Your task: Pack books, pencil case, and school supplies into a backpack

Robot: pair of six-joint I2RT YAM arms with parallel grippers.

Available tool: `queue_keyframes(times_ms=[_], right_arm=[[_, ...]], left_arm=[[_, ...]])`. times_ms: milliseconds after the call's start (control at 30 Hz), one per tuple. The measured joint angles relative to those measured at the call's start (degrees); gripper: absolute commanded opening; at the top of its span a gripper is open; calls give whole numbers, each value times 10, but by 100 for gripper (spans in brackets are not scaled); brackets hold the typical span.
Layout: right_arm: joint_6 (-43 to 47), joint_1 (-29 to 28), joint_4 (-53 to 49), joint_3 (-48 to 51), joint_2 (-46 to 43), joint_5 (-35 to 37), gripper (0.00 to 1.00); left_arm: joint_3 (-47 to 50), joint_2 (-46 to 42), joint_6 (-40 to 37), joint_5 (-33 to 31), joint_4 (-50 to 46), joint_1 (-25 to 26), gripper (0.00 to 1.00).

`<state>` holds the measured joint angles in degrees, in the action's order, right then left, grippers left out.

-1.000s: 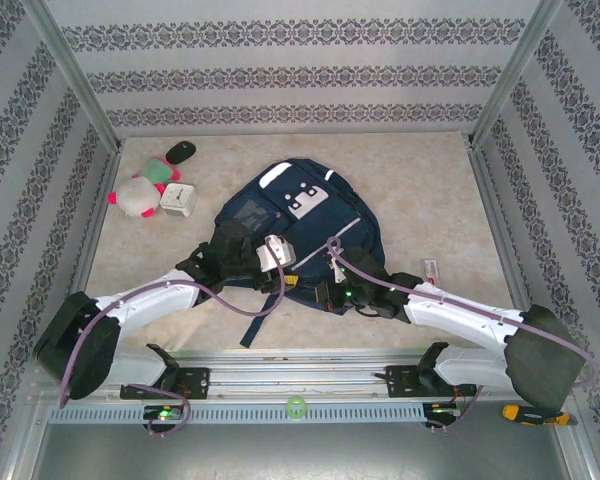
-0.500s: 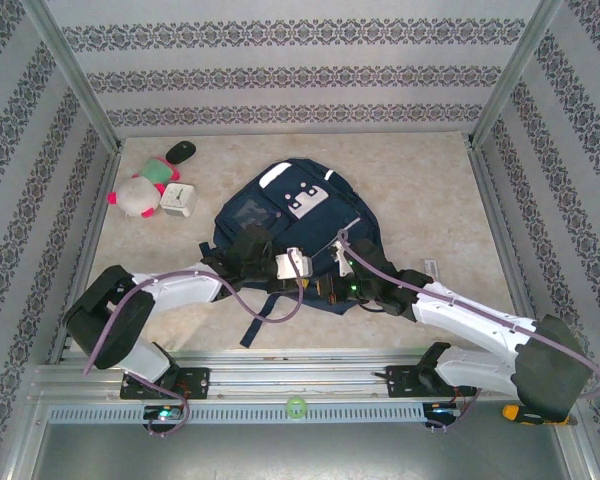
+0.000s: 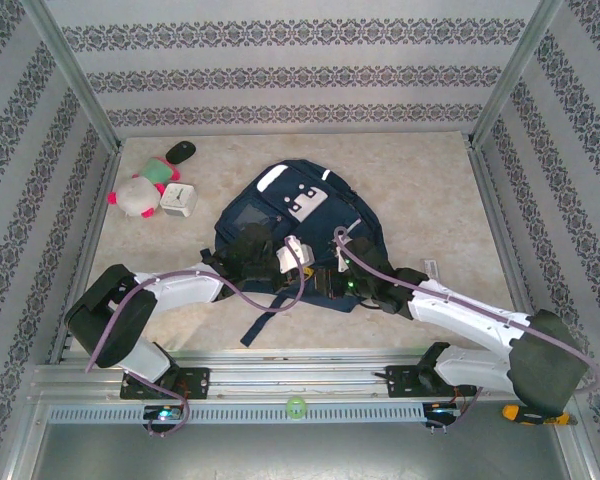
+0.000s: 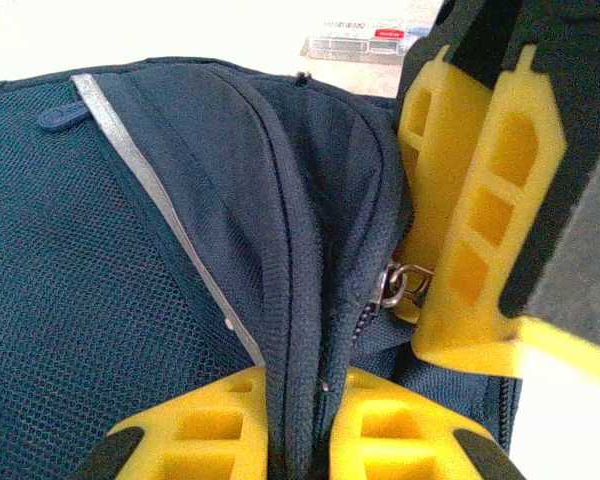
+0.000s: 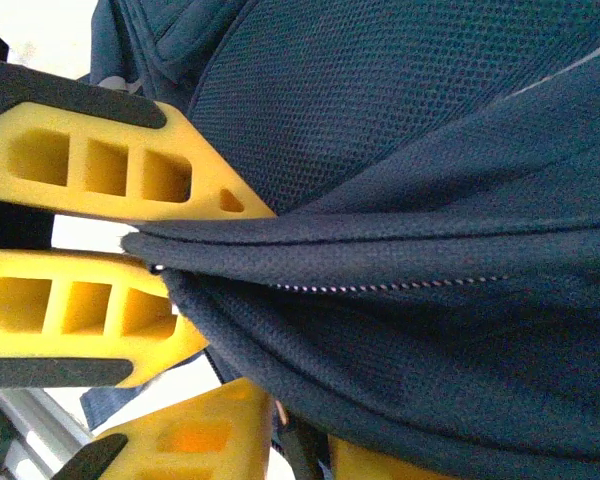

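The dark navy backpack [image 3: 298, 220] lies flat mid-table, white patches at its far end. Both grippers meet at its near edge. My left gripper [image 3: 302, 262] [image 4: 298, 400] is shut on a raised fold of backpack fabric beside the zip line. Its yellow fingers [image 5: 100, 170] also show in the right wrist view, clamping that fold. My right gripper [image 3: 330, 280] [image 5: 305, 445] sits under the draped edge, jaws slightly parted. In the left wrist view its fingers [image 4: 480, 210] touch the metal zip pull [image 4: 392, 285]. Books, pencil case and school supplies are out of view.
A pink-and-white plush toy [image 3: 135, 197], a white square clock [image 3: 179, 200] and a small black object [image 3: 181, 150] sit at the far left. A small white item [image 3: 431, 268] lies right of the backpack. A loose strap [image 3: 263, 325] trails toward the rail.
My left arm swung right to the backpack's near edge and shut on the fabric fold. My right gripper's jaws have parted a little. The backpack's near edge has bunched up.
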<state>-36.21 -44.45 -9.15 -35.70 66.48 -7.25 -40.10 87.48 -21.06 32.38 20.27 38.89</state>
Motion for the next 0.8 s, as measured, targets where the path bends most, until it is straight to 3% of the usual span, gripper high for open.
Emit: queue_keyframes(times_ms=[133, 300, 467, 600, 800], right_arm=[[-4, -3, 5, -2, 0, 19, 0], [5, 1, -10, -2, -37, 19, 0], [38, 50, -43, -2, -100, -39, 0], [67, 104, -92, -1, -115, -67, 0], [81, 108, -98, -1, -78, -115, 0]], left_arm=[[0, -1, 10, -1, 3, 0, 5], [7, -18, -5, -4, 9, -3, 5], [9, -54, -58, 19, -13, -19, 9], [7, -86, -126, 12, -90, -43, 11], [-8, -108, -204, 2, -197, -62, 15]])
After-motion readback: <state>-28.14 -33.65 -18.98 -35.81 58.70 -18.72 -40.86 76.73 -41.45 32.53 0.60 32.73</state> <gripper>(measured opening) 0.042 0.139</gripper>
